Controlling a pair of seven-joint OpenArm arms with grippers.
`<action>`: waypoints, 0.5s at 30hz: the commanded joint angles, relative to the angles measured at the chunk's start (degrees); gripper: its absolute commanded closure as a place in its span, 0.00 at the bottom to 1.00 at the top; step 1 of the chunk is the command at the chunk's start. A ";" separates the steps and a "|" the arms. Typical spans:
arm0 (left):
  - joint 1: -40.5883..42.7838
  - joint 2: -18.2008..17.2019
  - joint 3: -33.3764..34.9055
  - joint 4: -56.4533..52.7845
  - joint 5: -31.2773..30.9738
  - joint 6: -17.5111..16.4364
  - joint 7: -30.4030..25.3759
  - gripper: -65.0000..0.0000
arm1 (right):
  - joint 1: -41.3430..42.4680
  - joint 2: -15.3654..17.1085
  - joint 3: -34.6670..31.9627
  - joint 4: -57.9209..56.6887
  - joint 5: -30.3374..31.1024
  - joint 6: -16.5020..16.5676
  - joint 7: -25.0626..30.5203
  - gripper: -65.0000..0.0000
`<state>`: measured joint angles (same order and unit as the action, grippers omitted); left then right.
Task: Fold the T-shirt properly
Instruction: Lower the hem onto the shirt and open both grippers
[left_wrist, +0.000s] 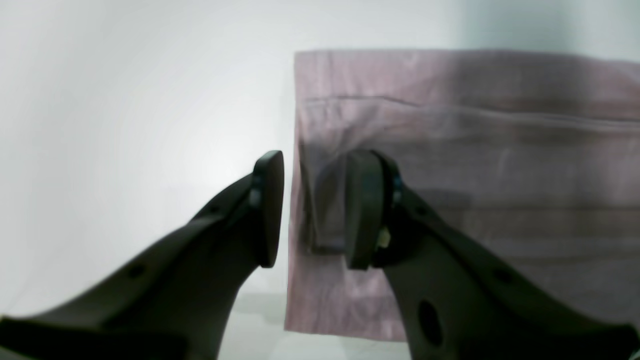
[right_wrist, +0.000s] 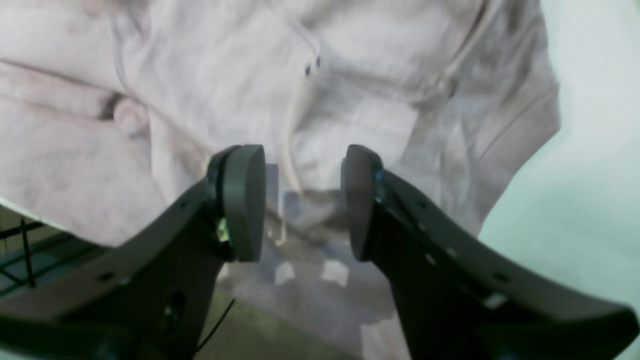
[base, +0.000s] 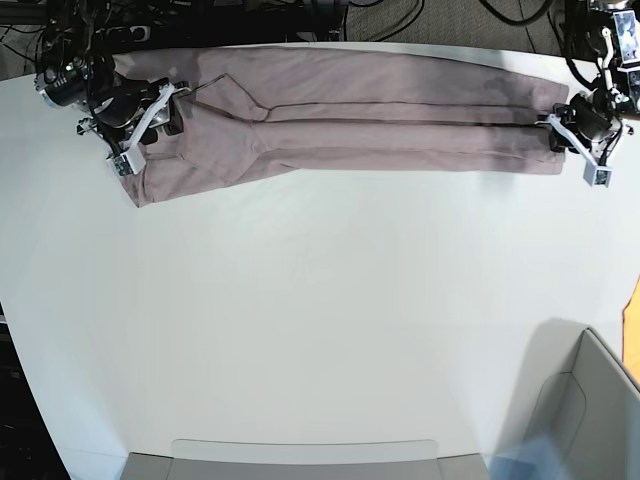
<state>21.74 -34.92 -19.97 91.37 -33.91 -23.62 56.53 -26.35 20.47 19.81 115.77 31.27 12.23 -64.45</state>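
T-shirt (right_wrist: 350, 90) fairly sharp, not cut off by top edge

No text, label or number can be read anywhere — none at all.

We see the T-shirt (base: 350, 110) in a dusty pink-mauve colour, plain, with no print or pattern on it. In the right wrist view the same cloth (right_wrist: 320, 90) looks paler, almost a washed pink, with grey shadows in its wrinkles. In the left wrist view it (left_wrist: 475, 150) looks more mauve, with darker seam lines. The counter (base: 320, 320) is plain white. The left tool (left_wrist: 312, 210) has dark grey, almost black fingers, and the right tool (right_wrist: 302, 202) has the same dark colour. In the base view we see white parts on both arms. At the lower right corner we see a grey bin (base: 585, 400) and, at the edge, a small orange piece (base: 633, 330).
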 joint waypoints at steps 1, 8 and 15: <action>-0.07 -1.17 -0.74 0.28 0.11 0.10 -0.84 0.68 | 0.02 0.76 0.27 0.76 0.25 0.12 0.58 0.59; -0.07 -1.87 -0.21 -6.05 -0.33 2.65 -1.90 0.68 | 0.11 1.73 0.19 0.41 0.43 0.12 0.66 0.59; 0.37 -1.79 0.14 -11.15 -2.88 2.56 -1.37 0.68 | 0.90 1.90 0.19 0.32 0.34 0.12 0.66 0.59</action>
<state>21.61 -36.07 -19.94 80.49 -38.46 -21.47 53.39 -25.58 21.58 19.70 115.13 31.31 12.23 -64.23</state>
